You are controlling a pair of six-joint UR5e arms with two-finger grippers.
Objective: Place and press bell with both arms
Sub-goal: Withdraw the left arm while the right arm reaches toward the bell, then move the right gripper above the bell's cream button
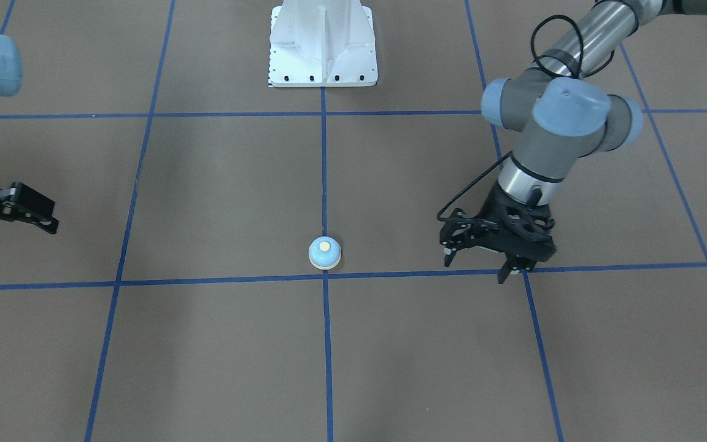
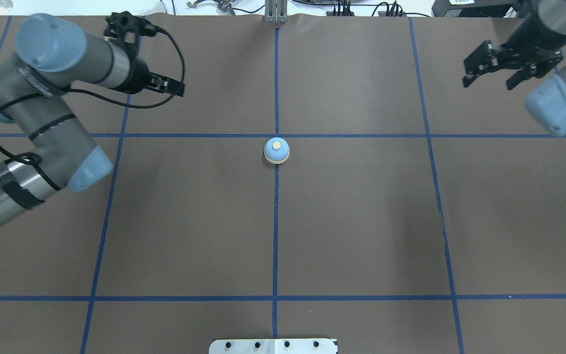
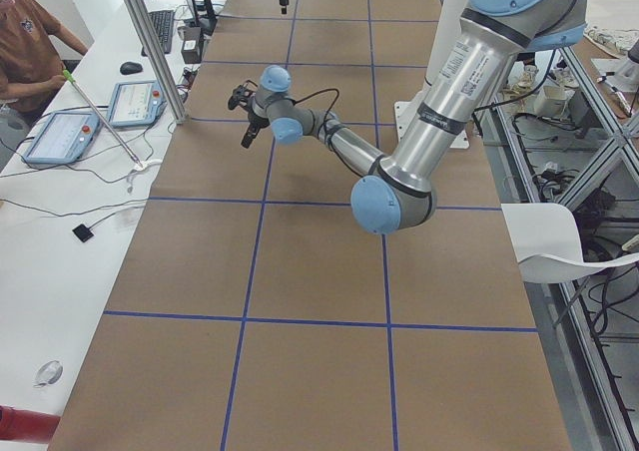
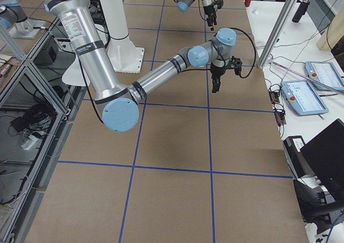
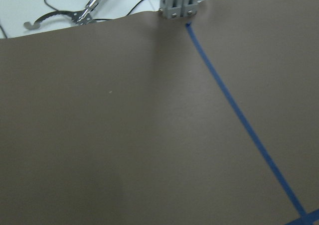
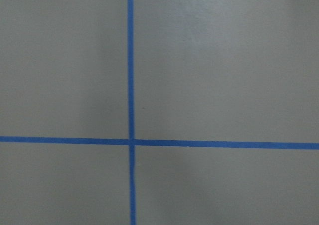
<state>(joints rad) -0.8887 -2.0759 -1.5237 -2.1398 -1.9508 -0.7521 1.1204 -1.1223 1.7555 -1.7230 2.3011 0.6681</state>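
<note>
Facing the robot, you see a desk (image 1: 218, 184) covered in matte brown paper. It is ruled into large squares by blue tape (image 1: 324, 172), and a white bolted metal pedestal (image 1: 323, 46) stands at the robot's edge. The small light-blue dome-shaped bell (image 1: 324, 252), with a cream button and cream rim, sits upright on the centre tape line, just on the robot's side of a crossing. The black left end effector (image 1: 476, 268) hangs off to one side of the bell, near the same cross line. Its fingers are spread wide with nothing between them. The black right end effector (image 1: 19, 227) is at the opposite edge, well apart from the bell, also parted and empty.

From overhead, the bell (image 2: 276, 150) lies between the two arms. The right end effector (image 2: 489, 82) shows its fingers apart in the far right corner. The left arm (image 2: 47, 132), a silver tube with grey joints and glossy light-blue caps, bends in from the left.

From the desk's left end, you see the left end effector (image 3: 247, 127) above the paper. A person in a brown shirt (image 3: 25, 52) sits at a white side bench with control tablets on it.

From the right end, the right arm (image 4: 161, 73) stretches across the desk, its end effector (image 4: 216, 81) pointing down.

The left wrist camera gives you smooth paper, one diagonal tape line, an aluminium post (image 5: 179, 1) at the paper's edge, and metal pliers (image 5: 75, 16) beyond. The right wrist camera shows only paper and a tape crossing.
</note>
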